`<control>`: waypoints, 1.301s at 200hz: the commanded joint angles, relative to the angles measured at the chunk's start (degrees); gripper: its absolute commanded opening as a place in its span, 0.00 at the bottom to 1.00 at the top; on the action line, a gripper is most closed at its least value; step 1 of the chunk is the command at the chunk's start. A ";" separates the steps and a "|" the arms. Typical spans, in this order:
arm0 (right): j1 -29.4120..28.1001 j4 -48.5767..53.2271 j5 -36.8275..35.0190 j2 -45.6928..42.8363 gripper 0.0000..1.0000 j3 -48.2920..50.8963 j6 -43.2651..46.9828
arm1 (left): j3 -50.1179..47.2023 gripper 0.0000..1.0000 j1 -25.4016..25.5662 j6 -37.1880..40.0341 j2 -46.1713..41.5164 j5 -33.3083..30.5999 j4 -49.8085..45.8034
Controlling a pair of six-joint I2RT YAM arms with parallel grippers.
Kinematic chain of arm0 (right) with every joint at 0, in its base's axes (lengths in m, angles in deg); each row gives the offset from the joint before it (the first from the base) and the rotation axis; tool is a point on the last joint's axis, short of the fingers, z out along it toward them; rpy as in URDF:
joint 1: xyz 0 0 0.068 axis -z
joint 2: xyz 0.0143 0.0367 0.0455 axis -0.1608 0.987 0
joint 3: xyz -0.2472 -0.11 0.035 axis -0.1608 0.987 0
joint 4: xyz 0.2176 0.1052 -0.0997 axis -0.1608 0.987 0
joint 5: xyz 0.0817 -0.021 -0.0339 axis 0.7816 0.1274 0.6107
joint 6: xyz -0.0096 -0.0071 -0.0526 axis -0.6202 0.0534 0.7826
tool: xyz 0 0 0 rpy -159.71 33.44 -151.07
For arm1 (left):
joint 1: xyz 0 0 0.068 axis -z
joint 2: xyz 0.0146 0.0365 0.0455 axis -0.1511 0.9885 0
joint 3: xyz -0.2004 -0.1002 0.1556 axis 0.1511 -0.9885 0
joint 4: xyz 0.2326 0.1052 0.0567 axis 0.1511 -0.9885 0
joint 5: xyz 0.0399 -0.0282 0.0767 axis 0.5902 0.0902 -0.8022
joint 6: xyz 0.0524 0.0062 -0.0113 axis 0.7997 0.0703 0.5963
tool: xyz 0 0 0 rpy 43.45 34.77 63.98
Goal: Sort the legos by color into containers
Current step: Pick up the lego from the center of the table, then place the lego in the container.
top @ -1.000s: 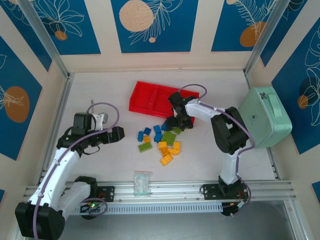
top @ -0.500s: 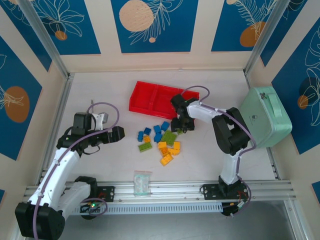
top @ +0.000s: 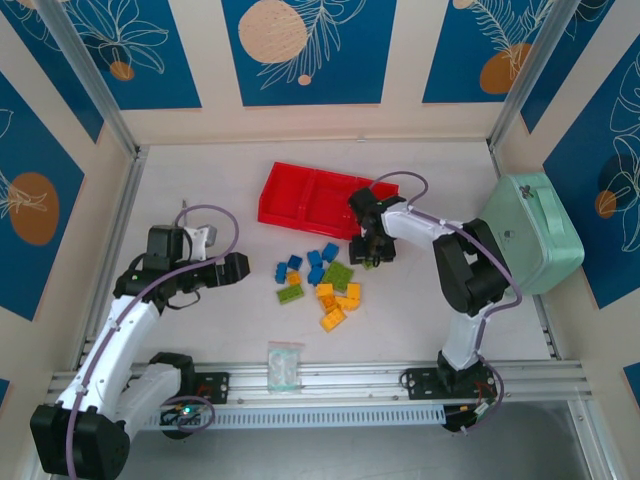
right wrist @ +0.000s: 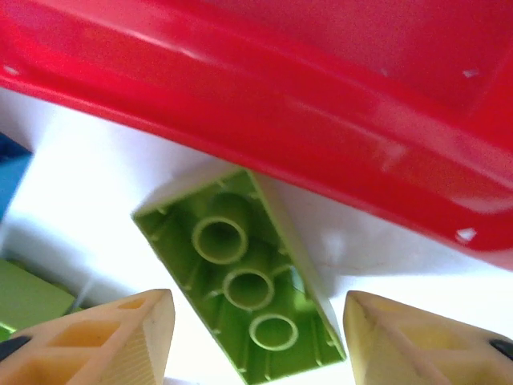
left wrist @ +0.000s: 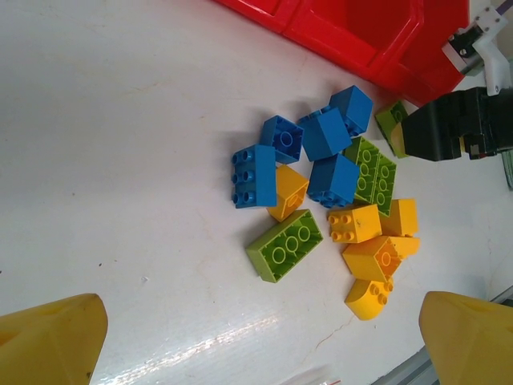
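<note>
Right fingers (right wrist: pixel 104 341) straddling upturned lime lego (right wrist: pixel 240 281), lying on tabletop (top: pixel 200 190) just beside near wall of red tray (right wrist: pixel 280 120); cannot tell whether gripping. Left fingers (left wrist: pixel 56 337) gaping wide, hovering left of loose legos (top: pixel 338 275) sitting near tray.

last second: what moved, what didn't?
The right gripper shifted to the robot's right along the red tray front wall. Its jaws now straddle an upside-down lime green brick, but a firm grip isn't clear. The left gripper stayed parked and open. That brick moved right too; the other loose bricks and tray are unmoved.
</note>
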 commanded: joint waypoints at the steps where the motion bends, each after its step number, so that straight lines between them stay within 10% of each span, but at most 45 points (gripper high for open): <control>1: -1.68 2.39 -0.85 2.29 0.56 -2.40 2.66 | -0.62 0.99 0.67 0.94 -0.84 1.41 0.49; 179: -8.32 8.88 -5.67 -2.92 0.25 -6.85 3.93 | -0.80 0.99 1.32 0.85 -1.46 1.54 0.75; 260: 0.43 0.67 -2.59 -15.21 0.24 -4.98 -3.32 | -0.98 0.99 1.29 0.85 -1.90 2.69 1.38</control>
